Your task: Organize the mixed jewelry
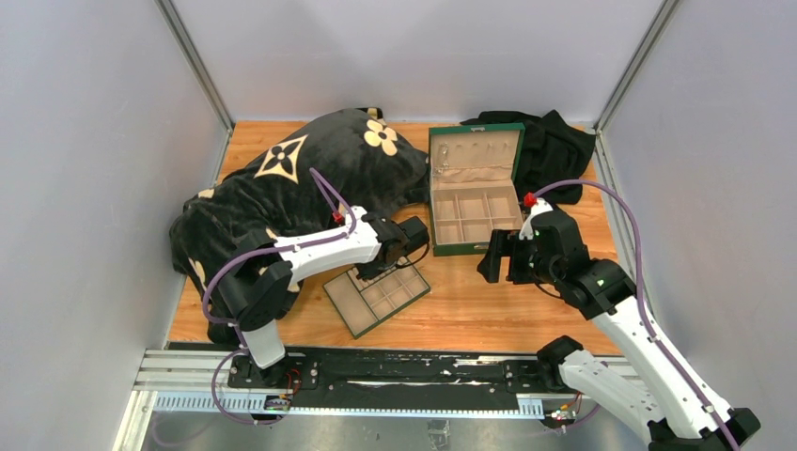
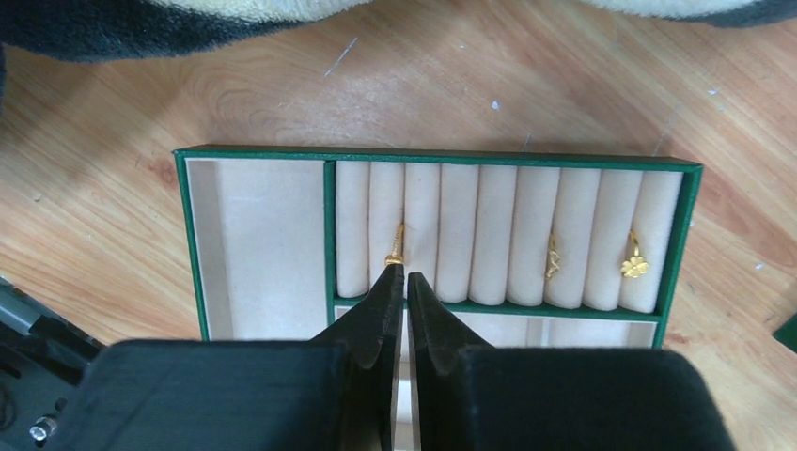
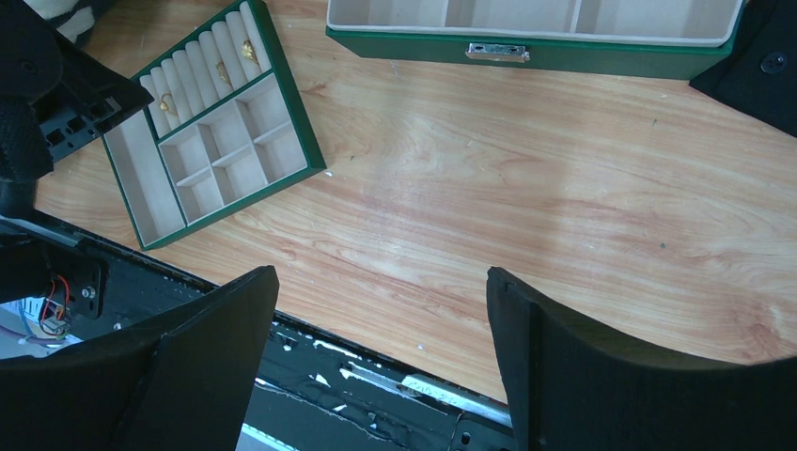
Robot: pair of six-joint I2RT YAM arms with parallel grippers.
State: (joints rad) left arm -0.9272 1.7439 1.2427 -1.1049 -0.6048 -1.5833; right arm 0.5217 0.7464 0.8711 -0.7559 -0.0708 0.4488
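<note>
A flat green tray [image 1: 376, 299] with beige compartments lies near the front, and its green rim [image 2: 437, 156] fills the left wrist view. Three gold pieces sit in its ring rolls: a thin gold ring [image 2: 397, 244] at the left, another [image 2: 553, 256] and a clover-shaped one [image 2: 635, 264] at the right. My left gripper [image 2: 405, 274] hangs over the tray with its jaws together, and the left ring lies just ahead of the left fingertip. My right gripper [image 3: 381, 282] is open and empty above bare wood. No silvery cluster shows.
The open green box [image 1: 473, 193] with beige lining stands behind the tray, with its latch side in the right wrist view [image 3: 526, 47]. A black cloth with beige flowers [image 1: 301, 178] lies at the back left. A black cloth [image 1: 554, 146] lies at the back right. The mounting rail [image 1: 376, 376] runs along the near edge.
</note>
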